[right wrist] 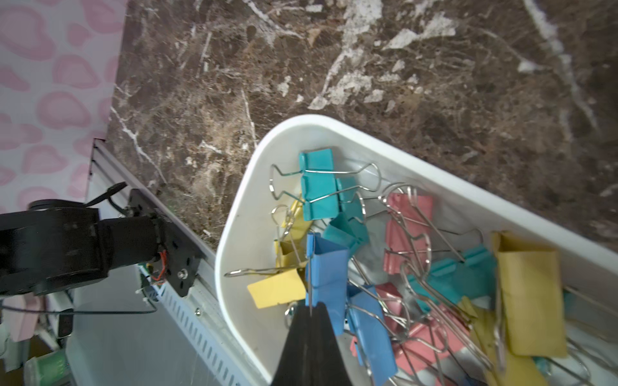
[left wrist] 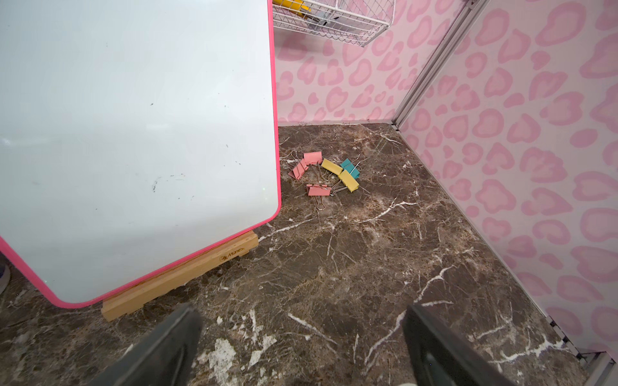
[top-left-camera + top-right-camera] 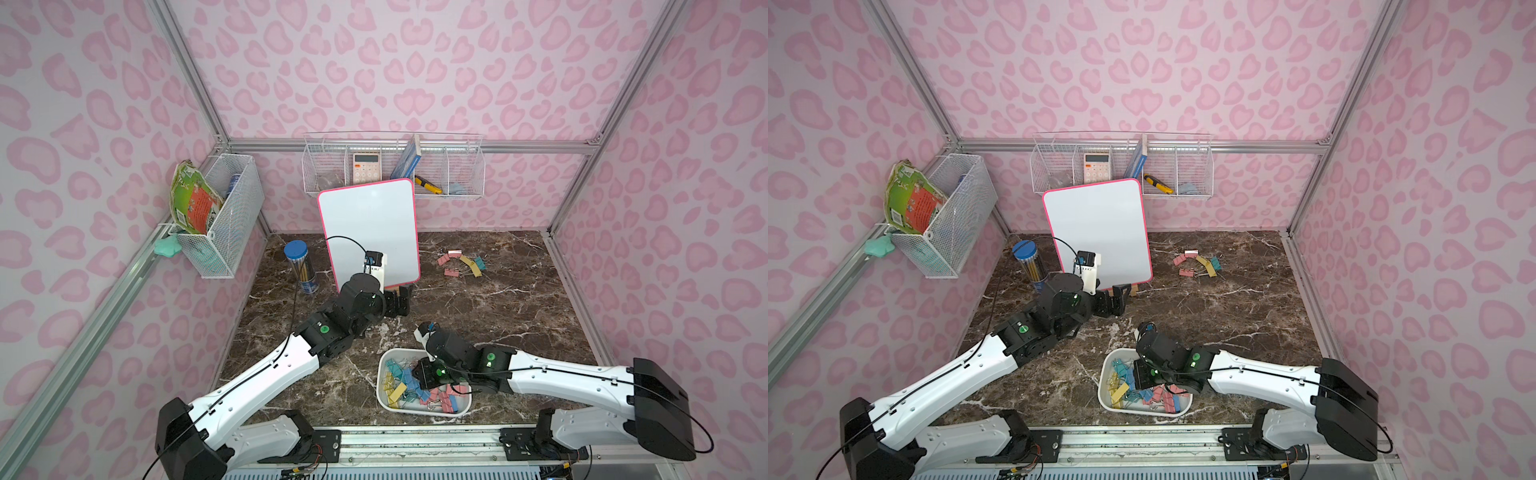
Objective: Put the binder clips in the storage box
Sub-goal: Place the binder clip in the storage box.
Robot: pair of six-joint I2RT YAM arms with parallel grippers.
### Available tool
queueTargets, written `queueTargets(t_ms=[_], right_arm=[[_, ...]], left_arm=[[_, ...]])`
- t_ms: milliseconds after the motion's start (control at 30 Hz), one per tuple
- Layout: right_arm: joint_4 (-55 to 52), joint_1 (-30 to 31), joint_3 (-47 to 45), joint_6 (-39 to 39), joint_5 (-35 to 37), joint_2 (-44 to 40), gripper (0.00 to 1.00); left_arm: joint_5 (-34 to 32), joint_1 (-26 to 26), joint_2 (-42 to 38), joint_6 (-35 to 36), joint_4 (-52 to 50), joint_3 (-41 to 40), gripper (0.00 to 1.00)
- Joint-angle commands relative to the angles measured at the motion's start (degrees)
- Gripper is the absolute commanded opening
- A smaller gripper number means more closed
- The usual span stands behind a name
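Note:
The storage box [image 3: 384,401], a shallow white tray, sits at the table's front edge and holds several pastel binder clips [image 3: 397,386]. My right gripper [image 1: 310,309] hangs over the box with its jaws empty and just starting to open above a blue binder clip [image 1: 329,267], which lies in the pile. Several more binder clips [image 3: 461,263] in pink, yellow and teal lie in a loose cluster at the back right; they also show in the left wrist view [image 2: 326,175]. My left gripper [image 2: 301,310] is open above bare table, beside the whiteboard's stand and well short of that cluster.
A pink-edged whiteboard [image 3: 370,232] leans on a wooden stand [image 2: 180,277] at mid-back. A blue-capped tube of pencils [image 3: 301,266] stands to its left. White wire baskets hang on the back wall [image 3: 392,166] and the left wall [image 3: 224,212].

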Motion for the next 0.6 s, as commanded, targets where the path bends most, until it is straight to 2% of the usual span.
queueTargets(t_ms=[0,67,167,233,333,400,467,567], right_arm=[[-0.8,0.2,1.9,-2.4,2.8,-0.1,0.27],[-0.6,-0.3,3.6,-2.6,4.3,-1.6,0.42],[2.6,-4.7,3.9,-4.2,7.3,-5.1,0.49],[3.6,-11.1,4.1,-6.2,7.4,-7.0,0.5],[4.8,-24.7,5.4,-9.8,6.9,-7.3,0.5],[5.7,-35.7,8.0,-11.7,4.5,-3.8,0.5],[5.2,-43.7,12.8,-12.4,1.9,2.4,0.5],[4.0,-49.7,22.9,-13.3,-1.7,15.0,0.5]], left_arm=[[-0.7,0.0,-0.5,0.3,-0.7,0.1,0.99],[-0.3,0.1,-0.5,1.1,-0.4,0.1,0.99],[1.6,0.0,-0.1,2.4,-0.1,0.5,0.99],[2.7,0.1,0.2,2.7,-0.2,1.0,0.99],[4.2,0.0,0.0,2.8,-0.6,1.2,0.99],[5.0,0.0,-0.2,2.5,-0.8,1.2,0.99],[5.8,0.0,-0.5,2.3,-1.4,1.3,0.99],[6.8,0.0,-0.9,1.8,-2.4,1.3,0.99]])
